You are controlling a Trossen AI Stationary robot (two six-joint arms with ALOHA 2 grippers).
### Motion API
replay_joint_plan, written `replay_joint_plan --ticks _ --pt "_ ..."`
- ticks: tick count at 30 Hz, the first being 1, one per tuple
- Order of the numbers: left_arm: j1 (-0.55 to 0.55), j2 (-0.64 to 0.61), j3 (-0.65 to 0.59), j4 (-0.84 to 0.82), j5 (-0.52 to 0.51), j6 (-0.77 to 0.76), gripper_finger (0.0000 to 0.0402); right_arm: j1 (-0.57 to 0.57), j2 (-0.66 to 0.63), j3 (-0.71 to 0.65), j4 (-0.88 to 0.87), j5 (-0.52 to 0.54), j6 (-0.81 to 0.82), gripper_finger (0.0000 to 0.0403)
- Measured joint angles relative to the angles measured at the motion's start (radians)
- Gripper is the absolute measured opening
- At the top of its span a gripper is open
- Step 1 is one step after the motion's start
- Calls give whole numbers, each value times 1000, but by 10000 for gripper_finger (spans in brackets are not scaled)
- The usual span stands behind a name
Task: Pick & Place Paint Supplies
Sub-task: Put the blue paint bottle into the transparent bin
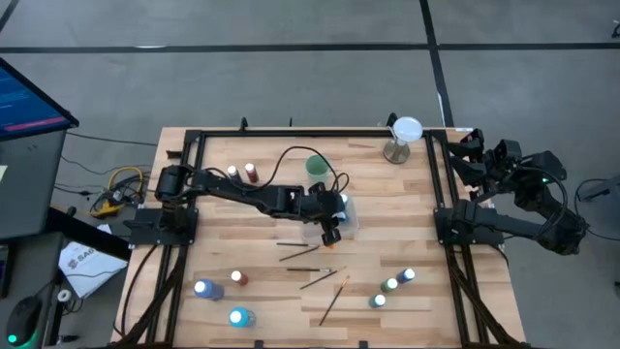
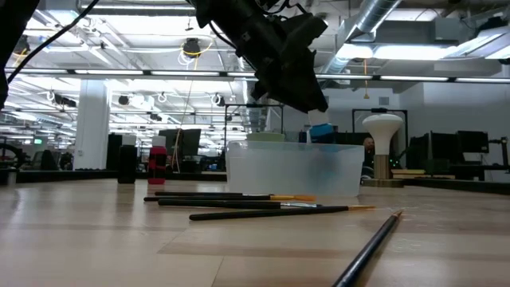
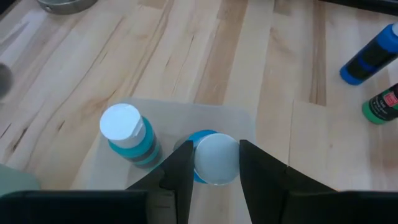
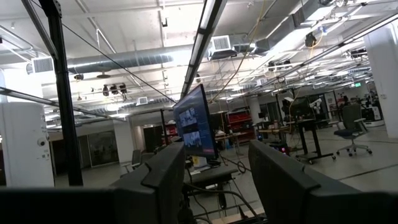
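Right, I have the left gripper (image 3: 214,165) over the clear tray (image 1: 351,226) near the table's middle, its fingers clamped on a blue bottle (image 3: 213,157) whose body is mostly hidden under its white cap. A second blue bottle (image 3: 129,135) stands upright in the tray just beside it. From table height the frosted tray wall blurs both. Several brushes (image 2: 239,201) lie before the tray; more bottles (image 1: 392,284) stand toward the table's near edge. The right gripper (image 4: 214,180) waits past the table's right edge, fingers apart, aimed into the room.
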Motion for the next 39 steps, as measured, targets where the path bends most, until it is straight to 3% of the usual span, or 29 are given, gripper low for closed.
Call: replay_joint_plan --ticks 39 --pt "10 19 0 16 -4 -1 123 0 0 0 0 0 0 172"
